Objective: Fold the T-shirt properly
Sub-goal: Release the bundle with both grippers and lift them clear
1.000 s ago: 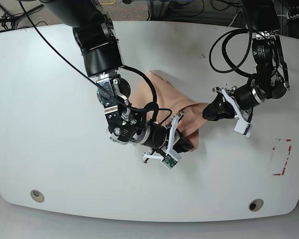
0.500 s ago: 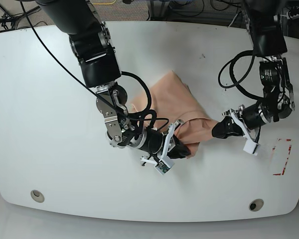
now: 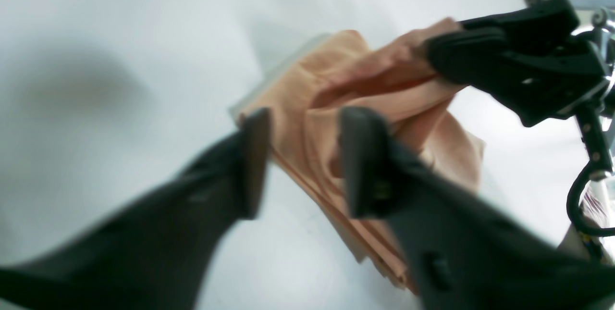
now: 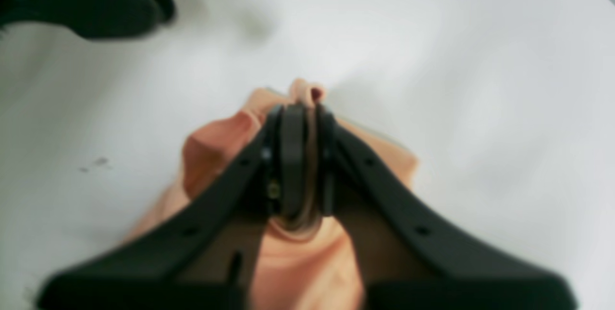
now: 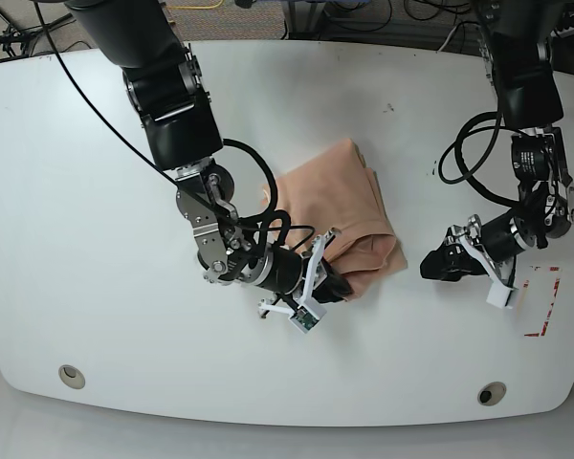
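We see the peach T-shirt bunched near the middle of the white bench, its front edge pinched tight in the right gripper, the left gripper spread empty toward the right edge.

White counter fills the base view, two round holes near its front edge, red tape marks at right, cables beyond.

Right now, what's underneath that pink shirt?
Only the white table shows around the T-shirt. It lies bunched in layers, so anything beneath, and its chest print, is hidden.
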`<control>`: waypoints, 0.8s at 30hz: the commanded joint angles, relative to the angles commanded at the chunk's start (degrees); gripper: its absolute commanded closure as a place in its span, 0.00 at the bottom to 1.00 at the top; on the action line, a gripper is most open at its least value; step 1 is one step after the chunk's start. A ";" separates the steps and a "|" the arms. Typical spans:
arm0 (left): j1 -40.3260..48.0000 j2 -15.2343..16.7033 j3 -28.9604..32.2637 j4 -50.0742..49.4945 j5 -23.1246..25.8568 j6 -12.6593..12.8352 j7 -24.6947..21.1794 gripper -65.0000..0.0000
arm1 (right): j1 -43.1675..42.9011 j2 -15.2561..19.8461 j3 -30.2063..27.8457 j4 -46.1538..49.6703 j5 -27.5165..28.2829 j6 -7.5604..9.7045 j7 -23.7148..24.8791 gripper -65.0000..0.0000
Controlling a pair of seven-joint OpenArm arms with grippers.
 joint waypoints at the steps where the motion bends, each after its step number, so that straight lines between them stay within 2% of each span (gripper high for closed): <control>1: 0.00 0.00 -0.09 0.09 0.00 0.00 -0.18 0.43 | 0.09 0.26 0.18 0.88 -1.49 -0.09 0.00 0.65; 2: -0.09 0.00 -0.18 0.18 0.00 0.00 -0.18 0.42 | 0.00 0.26 0.35 1.67 -2.81 -0.09 0.00 0.57; 5: -0.18 -0.70 -0.18 0.44 0.00 0.00 -0.26 0.42 | -0.18 0.62 0.35 4.04 -5.80 -0.09 0.00 0.40; 8: -0.18 -2.11 -0.09 0.53 -0.18 -0.09 -0.26 0.42 | -0.26 1.23 0.53 7.03 -7.21 -0.18 0.00 0.33; 17: 2.81 -6.42 -0.44 4.40 -0.18 -0.18 -0.26 0.42 | -5.27 0.88 9.49 20.31 -7.56 -0.18 -1.49 0.33; 22: 8.44 -10.99 -0.97 8.62 -0.18 -0.18 -0.53 0.42 | -9.49 1.32 9.58 29.54 -7.12 0.35 -13.10 0.33; 24: 10.55 -12.22 -2.37 9.41 -0.18 -0.18 -0.53 0.42 | -11.34 1.05 9.58 31.91 -7.12 0.44 -16.09 0.33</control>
